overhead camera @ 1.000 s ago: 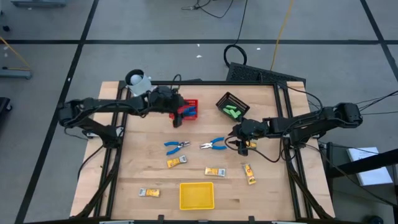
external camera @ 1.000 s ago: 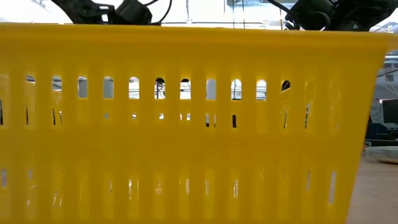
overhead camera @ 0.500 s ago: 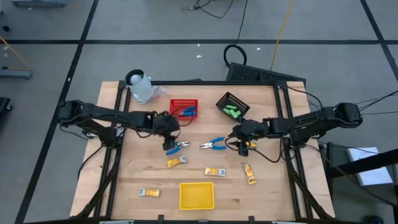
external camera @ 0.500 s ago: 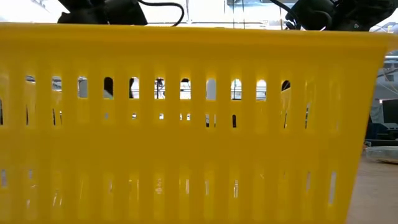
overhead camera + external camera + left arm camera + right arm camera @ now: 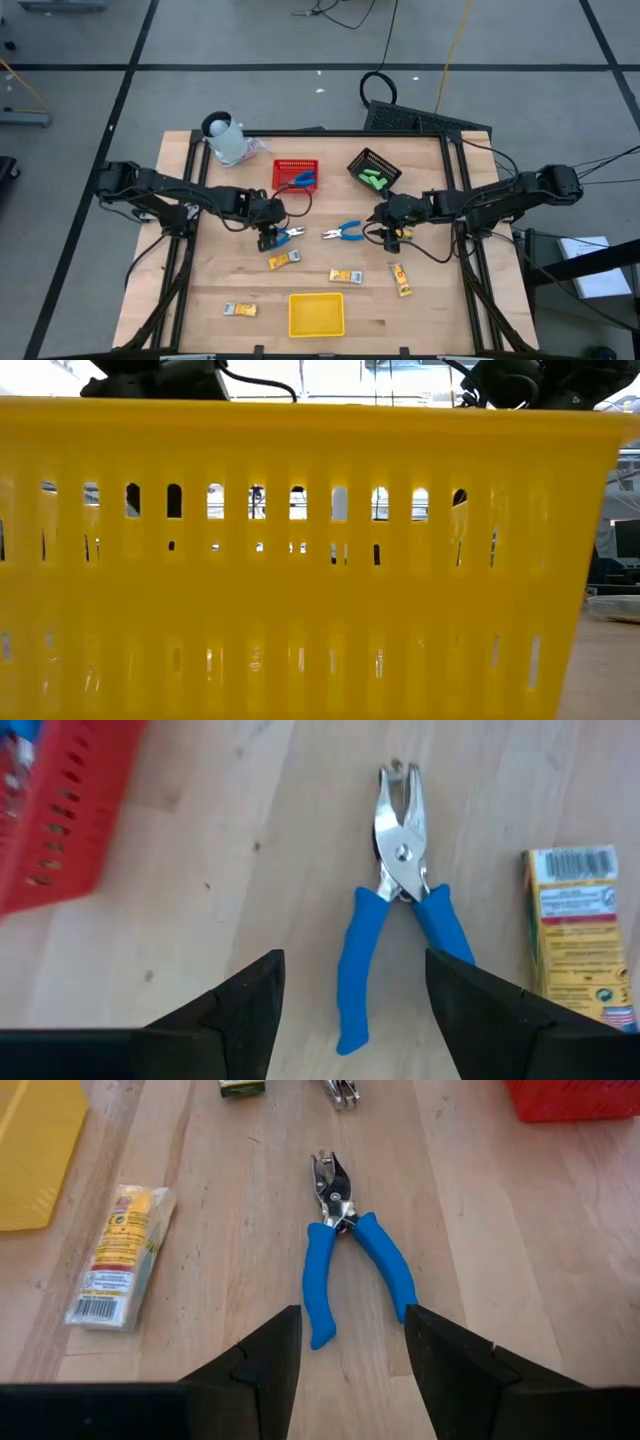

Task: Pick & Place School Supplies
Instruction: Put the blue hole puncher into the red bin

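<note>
Two blue-handled pliers lie flat on the wooden table: one just ahead of my left gripper, the other left of my right gripper. Both grippers are open and hover with the handles of their pliers in front of the fingers, touching nothing. A third blue tool lies in the red basket. Green blocks sit in the black basket. Several yellow packets lie flat on the table.
A flat yellow tray sits near the table's near edge, and its slotted wall fills the low view. Another packet lies left of it. A white object stands at the far left corner.
My left gripper has moved from over the red basket toward the table's near edge and now hovers by the left pliers. The right arm has kept still.
</note>
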